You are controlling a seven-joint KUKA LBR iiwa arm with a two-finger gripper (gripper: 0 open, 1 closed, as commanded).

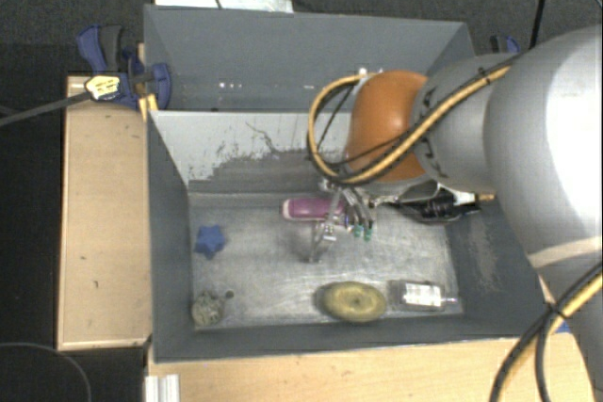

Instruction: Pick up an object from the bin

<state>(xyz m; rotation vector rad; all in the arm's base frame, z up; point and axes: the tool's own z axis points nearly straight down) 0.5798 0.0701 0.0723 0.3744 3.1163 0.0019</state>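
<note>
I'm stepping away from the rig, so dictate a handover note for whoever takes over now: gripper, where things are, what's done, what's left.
Gripper: low over the middle of the bin, just beside the purple object; whether it is open or shut can't be told.
Other things: blue lump at left, grey-green clump lower left, olive disc and clear packet along the lower edge.
Done: nothing visibly lifted.
Left: grasp one thing and raise it out.
</note>
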